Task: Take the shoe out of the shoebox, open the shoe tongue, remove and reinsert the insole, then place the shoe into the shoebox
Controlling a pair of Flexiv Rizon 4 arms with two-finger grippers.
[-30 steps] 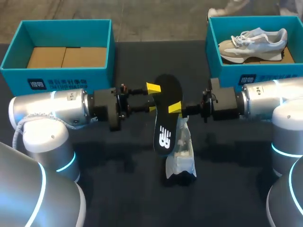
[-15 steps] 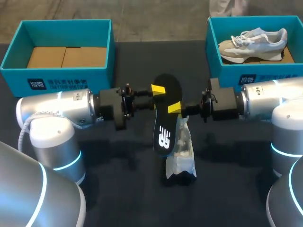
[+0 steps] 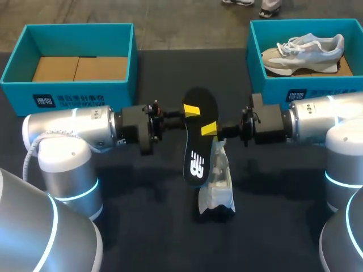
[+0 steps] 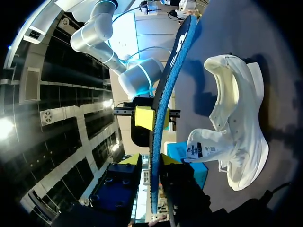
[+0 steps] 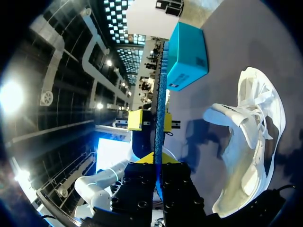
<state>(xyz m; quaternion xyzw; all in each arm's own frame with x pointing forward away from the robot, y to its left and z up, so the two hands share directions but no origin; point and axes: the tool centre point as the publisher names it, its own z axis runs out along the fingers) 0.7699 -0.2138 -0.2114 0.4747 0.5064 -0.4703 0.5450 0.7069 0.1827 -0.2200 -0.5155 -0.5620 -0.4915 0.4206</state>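
Frame centre: flat black insole (image 3: 198,136), blue textured underside, clamped on edge by right pincer (image 3: 209,129). Left pincer (image 3: 191,109) straddles it; grip cannot be told. White mesh shoe (image 3: 218,181) lies just below, on dark worktop (image 3: 142,226).

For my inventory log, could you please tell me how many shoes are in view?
2. A white shoe lies on the table beside the black insole; a second shoe sits in the right shoebox. The left shoebox shows none.

The insole (image 3: 195,144) hides part of the shoe (image 3: 219,184)
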